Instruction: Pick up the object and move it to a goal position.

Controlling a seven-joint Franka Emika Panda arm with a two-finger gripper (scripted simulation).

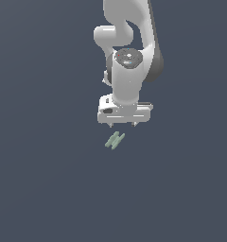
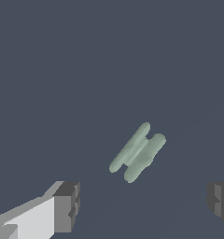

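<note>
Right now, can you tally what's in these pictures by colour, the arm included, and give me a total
Pale mint-green: 1, the object, two short bars joined, lying on the dark ground.
White: 1, the robot arm with its hand open above the object, not touching it.
Total: 2

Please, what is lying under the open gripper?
Under the gripper lies only the small mint-green object, on plain dark ground. It is apart from both fingers and not covered.
</note>
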